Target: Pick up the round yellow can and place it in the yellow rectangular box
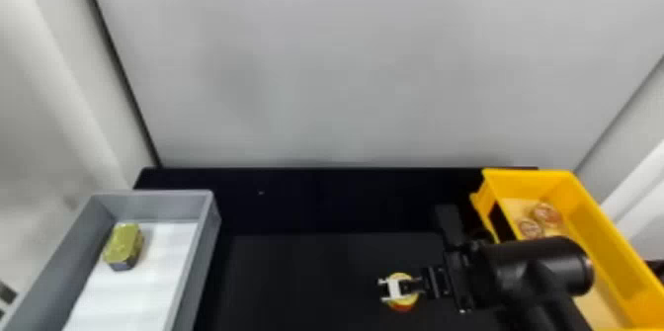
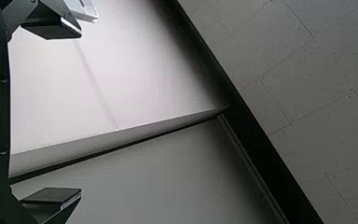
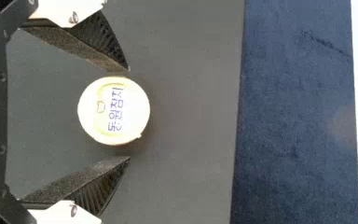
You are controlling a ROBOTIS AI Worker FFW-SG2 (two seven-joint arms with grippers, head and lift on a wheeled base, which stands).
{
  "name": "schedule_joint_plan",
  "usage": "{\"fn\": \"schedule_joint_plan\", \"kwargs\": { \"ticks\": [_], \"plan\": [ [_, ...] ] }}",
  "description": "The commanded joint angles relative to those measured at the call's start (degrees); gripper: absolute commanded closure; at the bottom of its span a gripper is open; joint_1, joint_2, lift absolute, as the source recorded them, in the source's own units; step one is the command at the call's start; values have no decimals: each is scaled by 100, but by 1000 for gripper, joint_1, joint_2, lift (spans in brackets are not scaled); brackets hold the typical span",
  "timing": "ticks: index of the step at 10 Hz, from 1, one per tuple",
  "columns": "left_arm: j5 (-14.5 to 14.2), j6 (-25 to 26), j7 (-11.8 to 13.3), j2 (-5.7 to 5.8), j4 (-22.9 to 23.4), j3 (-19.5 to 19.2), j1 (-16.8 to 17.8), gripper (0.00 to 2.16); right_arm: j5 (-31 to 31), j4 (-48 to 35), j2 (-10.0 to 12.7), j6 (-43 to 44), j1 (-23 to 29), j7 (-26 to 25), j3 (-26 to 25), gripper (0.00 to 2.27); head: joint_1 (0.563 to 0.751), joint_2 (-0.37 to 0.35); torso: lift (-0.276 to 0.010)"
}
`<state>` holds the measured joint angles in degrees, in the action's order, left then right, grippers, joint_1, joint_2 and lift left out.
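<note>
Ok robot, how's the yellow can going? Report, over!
Right gripper open over round yellow can, no grip. Can on black table. Left gripper open, empty. Nothing seen blocking the can.

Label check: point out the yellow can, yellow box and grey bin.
Can [image 3: 114, 111]: right wrist view, middle of its lid.
Yellow box [image 1: 593, 228]: head view, inner face of its right wall.
Grey bin [image 1: 153, 208]: head view, inner face of its far wall.
</note>
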<state>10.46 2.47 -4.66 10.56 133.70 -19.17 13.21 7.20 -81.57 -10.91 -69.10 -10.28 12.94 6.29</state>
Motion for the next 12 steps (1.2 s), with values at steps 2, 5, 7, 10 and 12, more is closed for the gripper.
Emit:
{"fn": "schedule_joint_plan", "kwargs": {
  "ticks": [2, 5, 7, 10, 12],
  "plan": [
    [0, -1, 0, -1, -2, 9, -2, 88, 0, 89, 27, 7, -9, 69, 13, 541, 694, -78, -2],
    [0, -9, 18, 8, -2, -9, -11, 88, 0, -70, 45, -248, 0, 236, -48, 653, 694, -78, -2],
    [-9, -1, 35, 8, -2, -26, -29, 88, 0, -1291, 54, -1119, 140, 104, -268, 653, 694, -78, -2],
    [-9, 17, 44, 17, -2, -17, -29, 88, 0, -2979, 1, -2098, -106, 33, -778, 653, 694, -78, -2],
    [-9, 35, 53, 26, -2, -9, -29, 88, 0, -3427, -140, -2098, -378, -72, -1059, 653, 694, -78, -2]
  ]
}}
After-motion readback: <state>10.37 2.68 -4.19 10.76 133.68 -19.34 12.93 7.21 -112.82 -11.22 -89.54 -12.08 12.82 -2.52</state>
